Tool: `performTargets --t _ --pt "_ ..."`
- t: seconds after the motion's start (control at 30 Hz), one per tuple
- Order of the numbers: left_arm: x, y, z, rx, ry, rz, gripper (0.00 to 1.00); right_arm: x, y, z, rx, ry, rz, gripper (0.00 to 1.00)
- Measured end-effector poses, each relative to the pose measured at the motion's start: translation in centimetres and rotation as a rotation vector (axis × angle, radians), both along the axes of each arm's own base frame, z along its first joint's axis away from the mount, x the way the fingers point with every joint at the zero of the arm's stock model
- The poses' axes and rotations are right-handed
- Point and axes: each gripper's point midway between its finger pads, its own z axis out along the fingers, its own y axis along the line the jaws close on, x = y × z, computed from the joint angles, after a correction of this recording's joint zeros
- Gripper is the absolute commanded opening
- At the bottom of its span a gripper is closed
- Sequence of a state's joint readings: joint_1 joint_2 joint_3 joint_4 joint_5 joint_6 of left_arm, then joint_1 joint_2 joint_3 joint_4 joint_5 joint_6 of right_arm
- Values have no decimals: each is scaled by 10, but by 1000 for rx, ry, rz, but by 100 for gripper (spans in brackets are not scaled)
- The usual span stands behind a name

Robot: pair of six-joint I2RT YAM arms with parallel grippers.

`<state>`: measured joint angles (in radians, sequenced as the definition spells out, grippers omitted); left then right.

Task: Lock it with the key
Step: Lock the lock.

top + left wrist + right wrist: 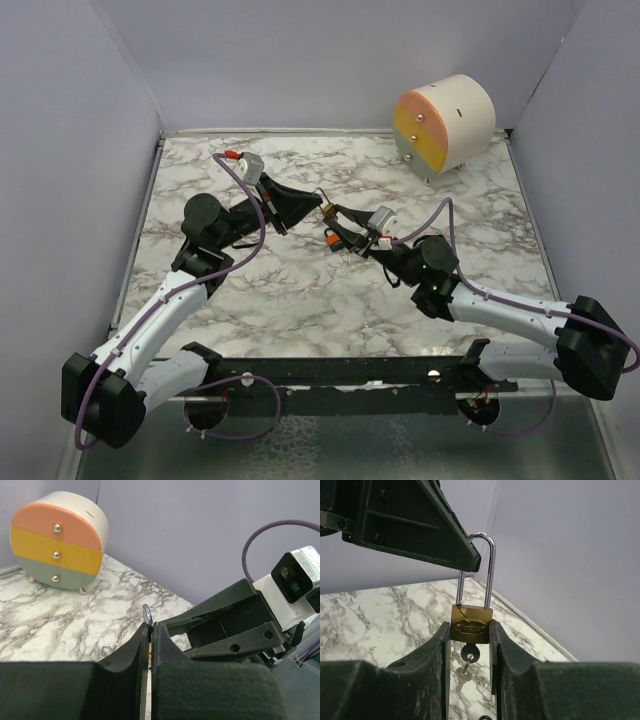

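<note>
Over the middle of the worktop (330,300), which is flat with a white and grey marble look, the two arms meet tip to tip. Between them is a small padlock (472,625), held up off the worktop. Its body is a shiny gold block with round corners. Its loop (490,570) is a thin, smooth silver bar bent like an upside-down U. A small silver key (470,653) sits in the hole at the bottom of the block. The right claw (470,630) has dull black fingers and squeezes the gold block from both sides, so the block fills the gap between them. The left claw (151,629) is pinched all the way shut on the loop, and a bit of silver bar pokes out past its tips. The left arm reaches in from the left with a bent elbow. The right arm reaches in from the right, so the claws point at each other. The padlock's long way runs along the line between the claws, with the loop end toward the left claw and the key end toward the right claw. Far back on the right stands a round cream drawer box (445,125) with a pink, a yellow and a grey-green drawer, each with a little shiny knob.
</note>
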<state>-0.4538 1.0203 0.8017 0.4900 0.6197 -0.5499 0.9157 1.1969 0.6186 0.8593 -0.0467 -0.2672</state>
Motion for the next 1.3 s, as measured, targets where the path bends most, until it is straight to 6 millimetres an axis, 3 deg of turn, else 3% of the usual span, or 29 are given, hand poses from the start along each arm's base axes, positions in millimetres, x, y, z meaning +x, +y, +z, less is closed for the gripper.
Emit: performTargets --t 0.67,1.0,1.3 --pt "6 -5 -11 11 23 -6 0 1 1 -7 -16 28 2 1" --pt "11 -3 -1 -15 -25 28 0 8 4 8 -19 16 -37 1" --pt "20 0 -9 -20 -25 70 0 16 8 5 -68 35 -78 1"
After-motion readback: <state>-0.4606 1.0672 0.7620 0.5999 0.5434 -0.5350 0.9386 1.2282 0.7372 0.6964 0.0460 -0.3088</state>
